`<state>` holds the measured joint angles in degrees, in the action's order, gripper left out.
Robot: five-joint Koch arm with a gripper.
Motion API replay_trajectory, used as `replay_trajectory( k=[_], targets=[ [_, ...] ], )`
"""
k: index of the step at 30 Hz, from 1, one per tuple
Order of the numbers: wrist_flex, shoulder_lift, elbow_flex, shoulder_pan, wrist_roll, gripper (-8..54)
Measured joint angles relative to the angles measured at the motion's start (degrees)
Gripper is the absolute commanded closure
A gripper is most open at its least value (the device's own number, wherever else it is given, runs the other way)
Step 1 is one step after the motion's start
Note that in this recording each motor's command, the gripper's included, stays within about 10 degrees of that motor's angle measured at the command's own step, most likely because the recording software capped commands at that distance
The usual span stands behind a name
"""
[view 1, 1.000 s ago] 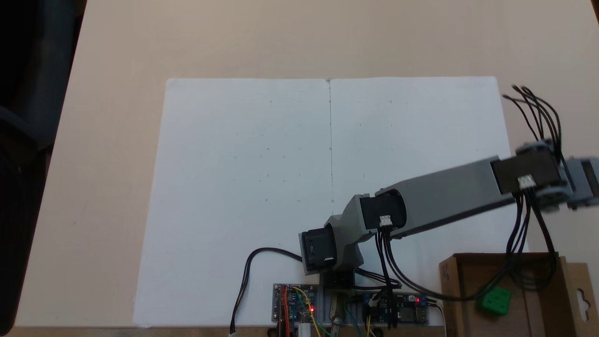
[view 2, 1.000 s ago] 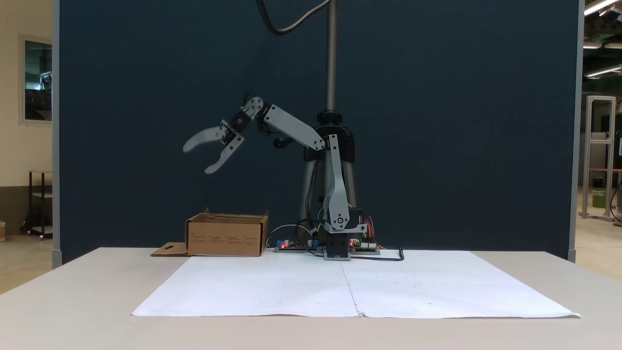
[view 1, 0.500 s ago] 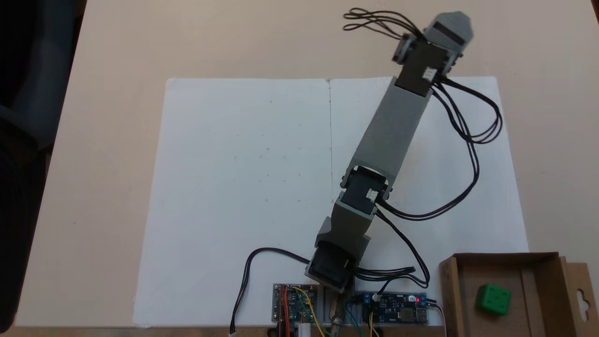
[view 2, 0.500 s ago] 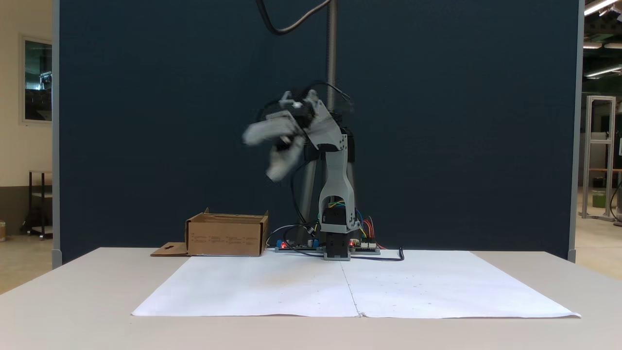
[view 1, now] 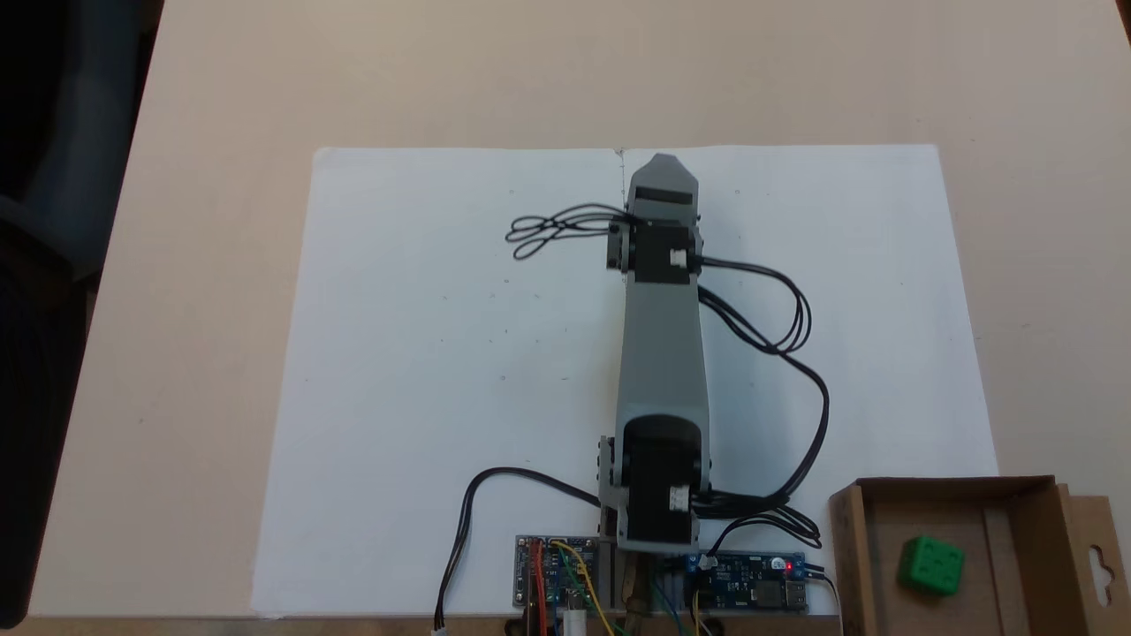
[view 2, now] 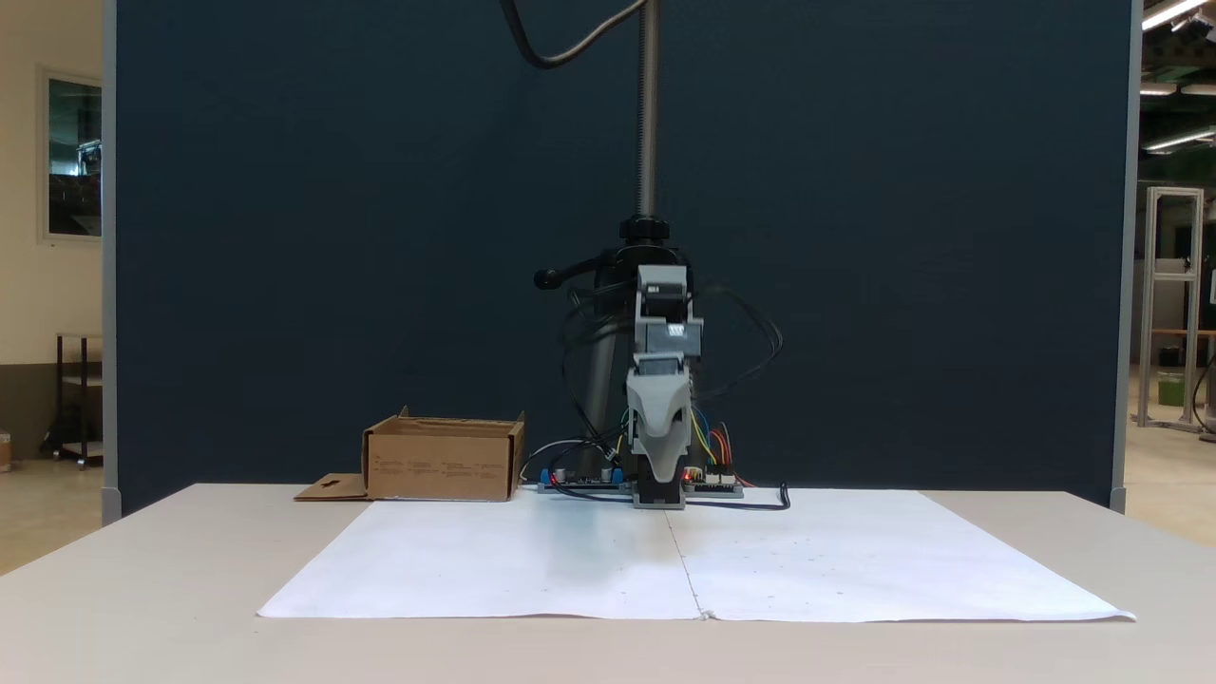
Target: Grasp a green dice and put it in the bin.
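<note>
Green dice (view 1: pixel 930 564) lies inside the bin (view 1: pixel 853 548), at 3 o'clock from the arm base in a fixed view; five-pip face up, edges slightly skewed to the bin walls. No legible writing. Hand (view 2: pixel 659 427) points down over the white paper (view 1: pixel 424 371); partly open.

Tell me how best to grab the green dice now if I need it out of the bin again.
Come straight down and pinch two opposite flat sides of the green dice. It lies on the floor of the bin, whose walls block a sideways approach; it sits apart from them, leaving finger room.
</note>
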<state>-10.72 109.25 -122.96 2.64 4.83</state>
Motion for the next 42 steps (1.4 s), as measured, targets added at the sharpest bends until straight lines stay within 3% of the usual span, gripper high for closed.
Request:
replay_trajectory(
  k=[13, 19, 39, 42],
  targets=[
    [25.5, 18.5, -38.3, 0.4, -2.3, 2.8],
    [44.2, 19.7, -51.9, -1.5, -4.0, 3.6],
    [67.2, 19.9, -52.1, -2.3, -4.4, 3.0],
    [70.8, 19.9, -52.1, -2.2, -4.4, 0.7]
  ],
)
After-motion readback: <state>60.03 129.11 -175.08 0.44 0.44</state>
